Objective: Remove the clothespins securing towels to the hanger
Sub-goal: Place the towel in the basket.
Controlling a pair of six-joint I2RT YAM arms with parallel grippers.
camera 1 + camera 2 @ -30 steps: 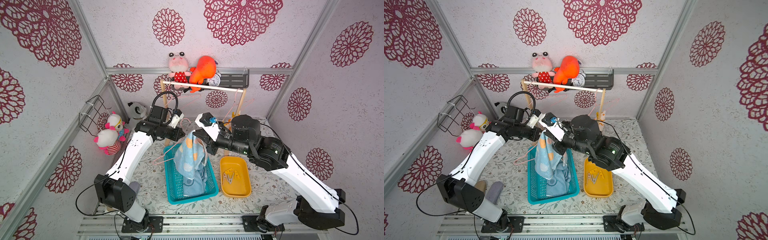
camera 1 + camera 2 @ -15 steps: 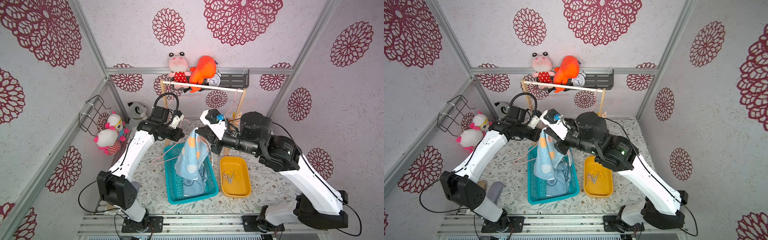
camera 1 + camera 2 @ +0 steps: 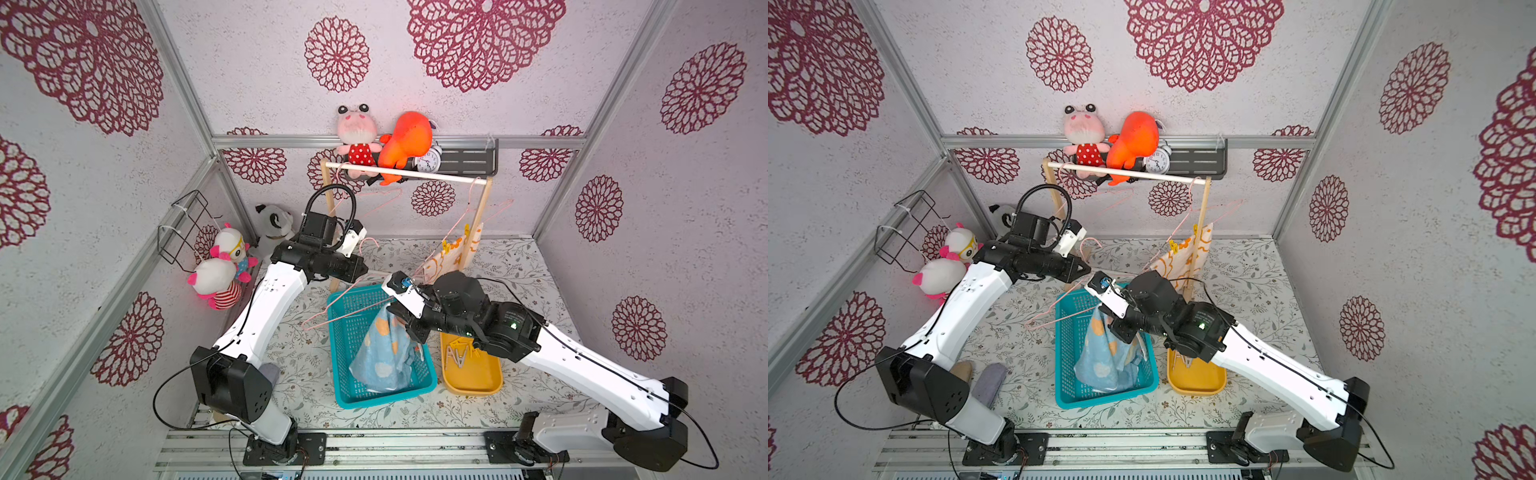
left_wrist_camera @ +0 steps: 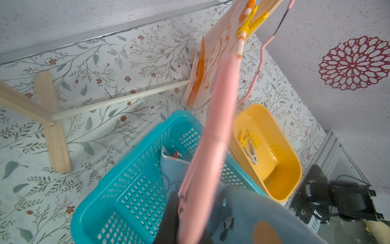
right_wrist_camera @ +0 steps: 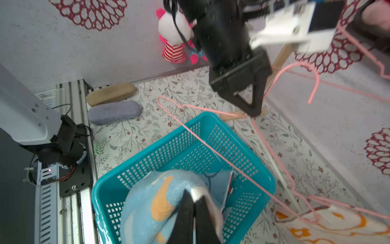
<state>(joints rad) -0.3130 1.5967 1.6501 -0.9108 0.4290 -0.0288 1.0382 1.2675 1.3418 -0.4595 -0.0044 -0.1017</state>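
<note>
My left gripper [image 3: 360, 270] is shut on a bare pink wire hanger [image 3: 332, 307], held above the teal basket [image 3: 340, 399]; the hanger [image 4: 213, 137] is blurred in the left wrist view. My right gripper [image 5: 194, 209] is shut on a light blue towel [image 5: 152, 200] whose lower part hangs into the basket [image 5: 263, 190]; both top views show this towel [image 3: 1106, 361]. A white and orange towel [image 3: 449, 259] hangs on another pink hanger at the rack's right post, pinned by yellow clothespins [image 4: 250, 23]. Loose clothespins [image 3: 459, 357] lie in the yellow tray [image 3: 473, 382].
A wooden rack with a white rod [image 3: 407, 172] stands at the back, with an empty pink hanger [image 3: 374, 199] on it. Plush toys [image 3: 224, 266] sit by the left wall and on the back shelf. Two oblong pads [image 5: 114, 105] lie at the front left.
My right gripper has dropped down with the blue towel, pulling it off the pink hanger and over the basket. The left gripper has stayed about where it was.
</note>
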